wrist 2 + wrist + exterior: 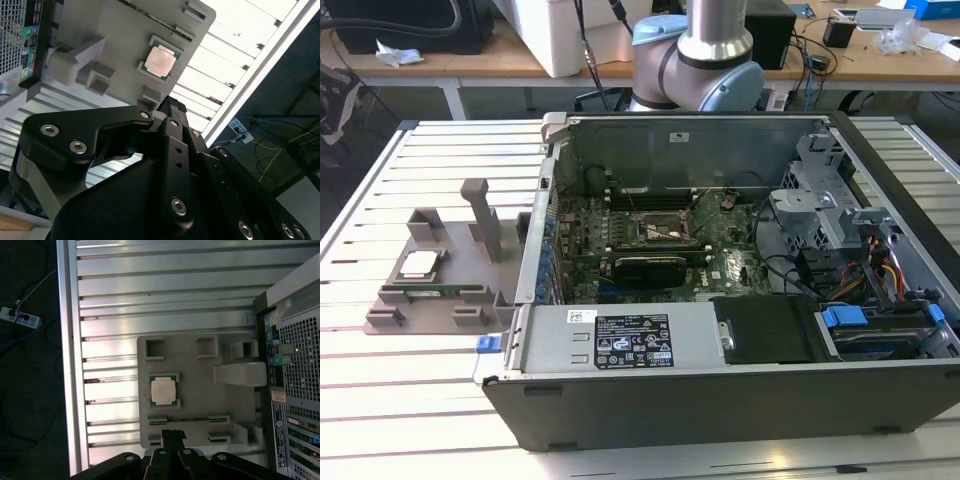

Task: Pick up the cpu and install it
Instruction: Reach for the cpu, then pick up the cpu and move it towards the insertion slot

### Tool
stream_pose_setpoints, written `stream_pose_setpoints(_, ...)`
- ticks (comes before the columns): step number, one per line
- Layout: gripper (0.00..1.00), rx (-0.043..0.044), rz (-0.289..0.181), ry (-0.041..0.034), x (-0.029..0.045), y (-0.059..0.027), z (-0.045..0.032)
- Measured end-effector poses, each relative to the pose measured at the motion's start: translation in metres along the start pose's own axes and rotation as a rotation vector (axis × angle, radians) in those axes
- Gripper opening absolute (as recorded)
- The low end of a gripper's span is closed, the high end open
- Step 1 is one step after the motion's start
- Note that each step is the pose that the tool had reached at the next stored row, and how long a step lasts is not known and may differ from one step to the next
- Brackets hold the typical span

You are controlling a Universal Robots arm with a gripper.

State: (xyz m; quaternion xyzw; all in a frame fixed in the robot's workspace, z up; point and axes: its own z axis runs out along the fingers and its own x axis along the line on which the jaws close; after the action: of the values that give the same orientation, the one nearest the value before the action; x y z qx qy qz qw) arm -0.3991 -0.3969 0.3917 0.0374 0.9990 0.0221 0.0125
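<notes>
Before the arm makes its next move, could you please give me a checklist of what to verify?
1. Small square silver-topped cpu lies flat in the grey plastic holder tray: ok.
2. Nothing covers the cpu: ok.
3. Gripper is empty and apart from the cpu: ok.
4. Gripper open for a grasp: not ok, it is shut.
5. Dark grey metal computer case has its side open: ok.
6. Motherboard socket open and empty: cannot tell.
</notes>
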Motion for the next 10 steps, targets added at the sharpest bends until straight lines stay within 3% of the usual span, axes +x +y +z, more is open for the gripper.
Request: stream_pose_setpoints(10, 0.11, 0.0, 0.0, 0.0, 0.002, -0.0001, 0.0)
